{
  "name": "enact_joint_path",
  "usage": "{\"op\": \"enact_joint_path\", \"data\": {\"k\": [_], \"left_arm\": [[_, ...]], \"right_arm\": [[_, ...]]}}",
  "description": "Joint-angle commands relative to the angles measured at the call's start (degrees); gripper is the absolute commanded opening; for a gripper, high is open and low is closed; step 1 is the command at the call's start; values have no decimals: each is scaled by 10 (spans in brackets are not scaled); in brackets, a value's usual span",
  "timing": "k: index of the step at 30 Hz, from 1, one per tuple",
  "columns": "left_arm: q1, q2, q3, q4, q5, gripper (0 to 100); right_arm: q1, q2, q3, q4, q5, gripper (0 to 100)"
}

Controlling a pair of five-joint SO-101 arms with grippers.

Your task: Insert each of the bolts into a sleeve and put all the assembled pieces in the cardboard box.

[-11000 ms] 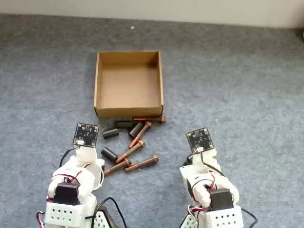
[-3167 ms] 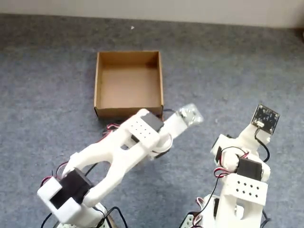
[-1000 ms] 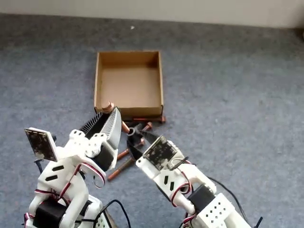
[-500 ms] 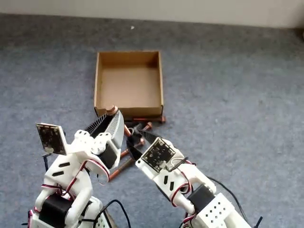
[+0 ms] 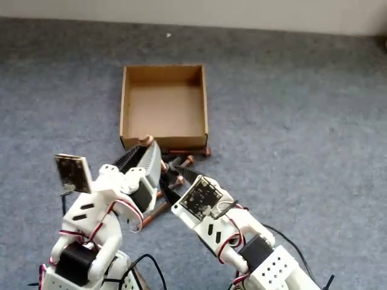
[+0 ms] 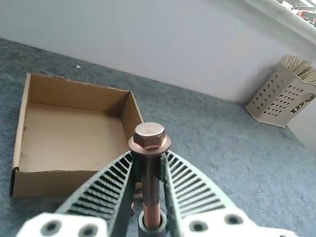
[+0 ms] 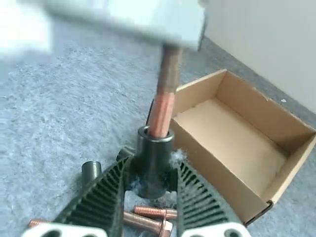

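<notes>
- High view: a copper-coloured hex-head bolt (image 5: 145,140) is gripped in the left claw (image 5: 145,158), just in front of the brown cardboard box (image 5: 124,109) on the grey carpeted bench (image 5: 302,121).
- Left wrist view: the bolt's shaft is clamped between ribbed fingers (image 6: 108,182), head uppermost.
- Right wrist view: a black cylindrical sleeve (image 7: 154,163) is held upright in the right claw (image 7: 153,167), with the bolt's tip entered in its mouth.

Left claw (image 6: 148,159) has lowered its bolt (image 6: 149,143) into right claw's (image 7: 153,168) sleeve (image 7: 154,155)
</notes>
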State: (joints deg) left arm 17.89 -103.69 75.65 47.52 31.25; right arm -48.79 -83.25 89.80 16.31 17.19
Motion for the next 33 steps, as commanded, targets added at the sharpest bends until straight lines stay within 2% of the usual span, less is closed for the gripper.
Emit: {"op": "enact_joint_path", "data": {"k": [1, 5, 8, 11, 14, 17, 19, 23, 26, 30, 33], "left_arm": [[10, -6, 15, -31, -4, 6], [14, -6, 17, -20, -5, 6], [14, -6, 3, 29, -8, 10], [29, -6, -25, 109, -57, 24], [44, -6, -42, 174, -84, 130], [43, -6, -44, 198, -84, 274], [36, -6, -44, 199, -78, 321], [-38, -6, -68, 195, -77, 313], [-129, -6, -87, 195, -102, 300], [-244, -5, -80, 195, -171, 250], [-297, -6, -57, 195, -218, 185]], "right_arm": [[-7, -17, -48, -17, 5, 5], [-6, -17, -50, -17, 5, 5], [-5, -17, -73, -16, 4, 5], [14, -17, -81, -16, 3, 5], [31, -16, -80, -15, 2, 5], [37, -16, -80, -15, 2, 5], [45, -16, -80, -13, -8, 5], [98, -12, -85, 65, -89, 5], [131, -11, -124, 145, -90, 5], [159, -3, -198, 227, -90, 5], [163, 65, -275, 267, -89, 5]]}}
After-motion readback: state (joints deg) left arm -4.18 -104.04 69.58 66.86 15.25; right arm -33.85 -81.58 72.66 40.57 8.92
